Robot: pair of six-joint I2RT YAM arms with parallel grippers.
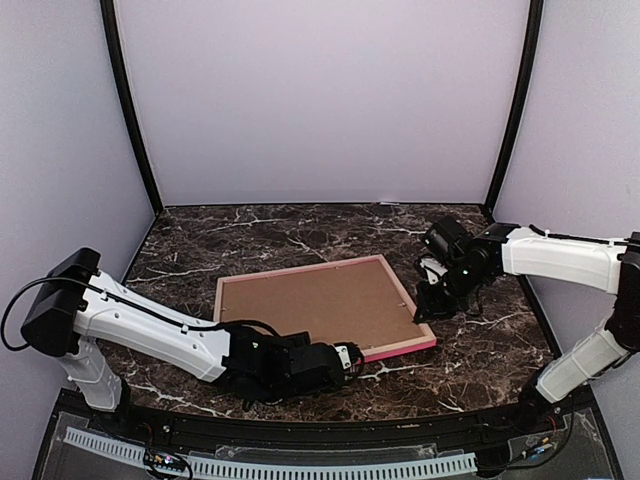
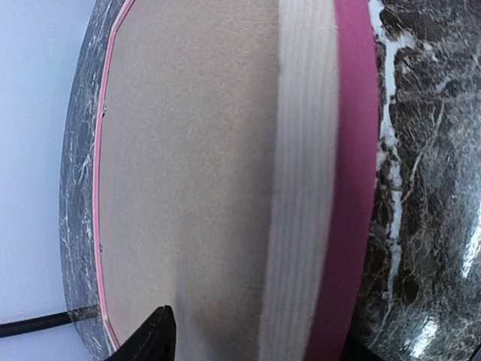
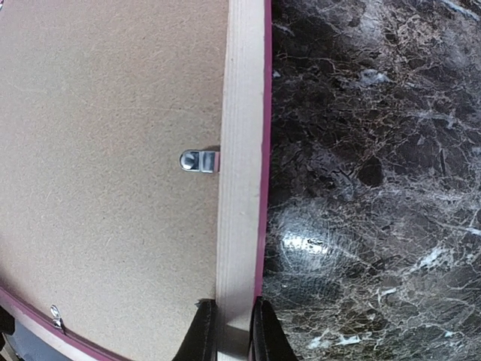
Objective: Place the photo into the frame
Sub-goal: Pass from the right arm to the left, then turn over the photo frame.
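Right gripper [image 3: 234, 335] clamped on frame [image 3: 242, 113] rail; left gripper [image 1: 350, 357] at near edge, grip unclear. Backing board [image 1: 315, 305] fitted, photo unseen: hold frame flat, turn clip [image 3: 199, 160] before lifting board.

Tabletop [image 1: 300, 230]: dark brown marble, white-veined; a glare patch [image 3: 308, 241] is reflected in it. Walls [image 1: 320, 100]: plain pale lilac panels, far, left and right. Black posts [image 1: 128, 110] are set at both far corners. White slotted strip [image 1: 300, 466] is fitted along the near edge.

I count one frame [image 1: 400, 351], one brown backing panel [image 1: 320, 305] and two arms [image 1: 150, 325]. Left of my right claw [image 3: 233, 331] sit two metal clips [image 3: 199, 160].
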